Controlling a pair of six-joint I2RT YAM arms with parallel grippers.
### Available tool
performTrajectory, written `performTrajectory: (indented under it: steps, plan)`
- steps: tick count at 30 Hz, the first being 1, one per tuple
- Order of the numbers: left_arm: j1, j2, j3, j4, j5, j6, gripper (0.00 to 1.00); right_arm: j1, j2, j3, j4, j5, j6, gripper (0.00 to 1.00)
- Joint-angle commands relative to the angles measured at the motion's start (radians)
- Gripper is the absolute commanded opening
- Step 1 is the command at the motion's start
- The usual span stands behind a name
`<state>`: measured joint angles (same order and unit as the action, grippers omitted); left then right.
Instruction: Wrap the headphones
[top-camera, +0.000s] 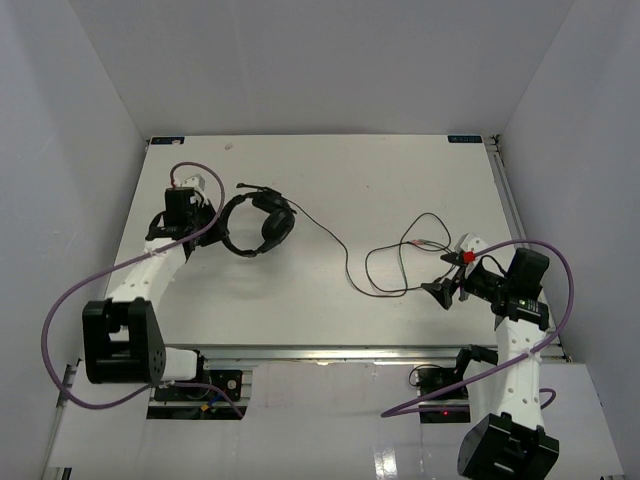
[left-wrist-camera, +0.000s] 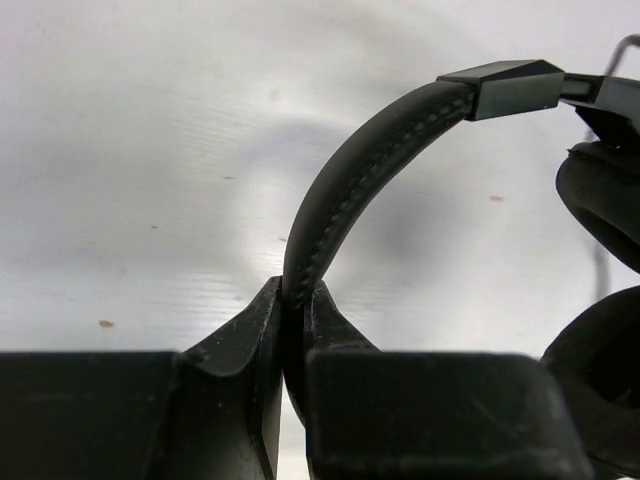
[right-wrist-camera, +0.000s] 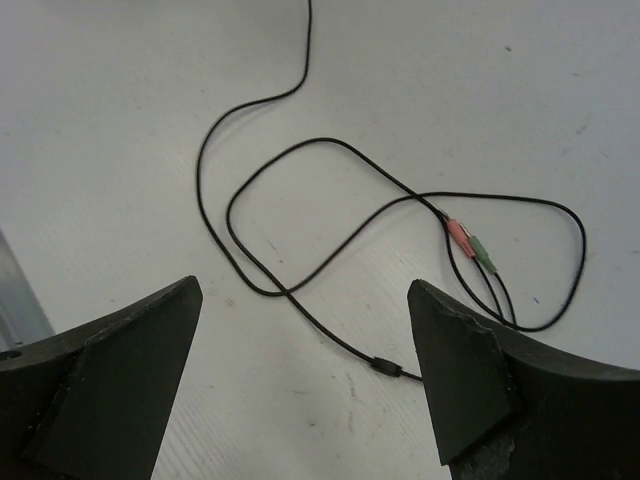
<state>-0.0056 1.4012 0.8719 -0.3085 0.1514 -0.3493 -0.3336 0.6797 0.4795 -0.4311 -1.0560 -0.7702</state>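
Overhead looking down, wrist views close-up

No legible text anywhere; small blue labels (top-camera: 166, 139) at far corners of the table (top-camera: 400, 180) unreadable

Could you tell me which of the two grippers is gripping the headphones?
The left gripper, shut on the headband; the right gripper hangs open above the loose cable.
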Motion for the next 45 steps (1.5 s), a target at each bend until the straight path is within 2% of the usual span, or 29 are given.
performTrajectory:
  steps: [1, 2, 5, 8, 10, 11, 12, 14, 15, 18, 20, 23, 25, 29, 32, 37, 45]
  plan:
    - [-0.066, -0.217, 0.017, -0.032, 0.147, -0.057, 0.00, 0.000, 0.028, 0.117, -0.326, -0.184, -0.359, 0.90]
    - [-0.088, -0.248, 0.027, -0.046, 0.153, -0.069, 0.00, 0.001, 0.031, 0.144, -0.360, -0.188, -0.404, 0.90]
    - [-0.141, -0.289, 0.063, -0.090, 0.158, -0.099, 0.00, 0.019, 0.069, 0.209, -0.331, -0.193, -0.291, 0.90]
    - [-0.209, -0.306, 0.139, -0.123, 0.147, -0.130, 0.00, 0.056, 0.107, 0.273, -0.372, -0.249, -0.260, 0.91]
    - [-0.260, -0.296, 0.195, -0.146, 0.144, -0.147, 0.00, 0.082, 0.097, 0.272, -0.278, -0.251, -0.162, 0.91]
    - [-0.286, -0.284, 0.236, -0.162, 0.139, -0.156, 0.00, 0.112, 0.078, 0.244, -0.113, -0.215, 0.016, 0.90]
    - [-0.313, -0.267, 0.285, -0.181, 0.131, -0.167, 0.00, 0.155, 0.047, 0.194, 0.141, -0.152, 0.292, 0.90]
    - [-0.383, -0.245, 0.346, -0.205, 0.100, -0.176, 0.00, 0.221, 0.036, 0.177, 0.231, -0.025, 0.422, 0.90]
    - [-0.389, -0.238, 0.370, -0.212, 0.097, -0.179, 0.00, 0.259, 0.041, 0.179, 0.252, -0.015, 0.447, 0.90]
    - [-0.495, -0.204, 0.467, -0.243, 0.056, -0.202, 0.00, 0.417, 0.081, 0.179, 0.338, 0.132, 0.555, 0.90]
    - [-0.539, -0.186, 0.520, -0.261, 0.037, -0.214, 0.00, 0.455, 0.104, 0.173, 0.400, 0.243, 0.587, 0.90]
    - [-0.591, -0.163, 0.582, -0.289, 0.006, -0.230, 0.00, 0.472, 0.173, 0.189, 0.435, 0.285, 0.563, 0.90]
    - [-0.623, -0.147, 0.623, -0.302, -0.007, -0.241, 0.00, 0.479, 0.211, 0.195, 0.494, 0.257, 0.560, 0.90]
    - [-0.693, -0.096, 0.722, -0.327, -0.033, -0.253, 0.00, 0.500, 0.289, 0.219, 0.530, 0.009, 0.461, 0.90]
    - [-0.739, -0.065, 0.788, -0.336, -0.037, -0.259, 0.00, 0.505, 0.331, 0.204, 0.651, -0.071, 0.493, 0.90]
    - [-0.765, -0.056, 0.816, -0.336, -0.039, -0.266, 0.00, 0.537, 0.405, 0.229, 0.734, -0.071, 0.526, 0.90]
    - [-0.783, -0.076, 0.813, -0.317, -0.017, -0.289, 0.00, 0.609, 0.512, 0.226, 0.875, 0.034, 0.610, 0.93]
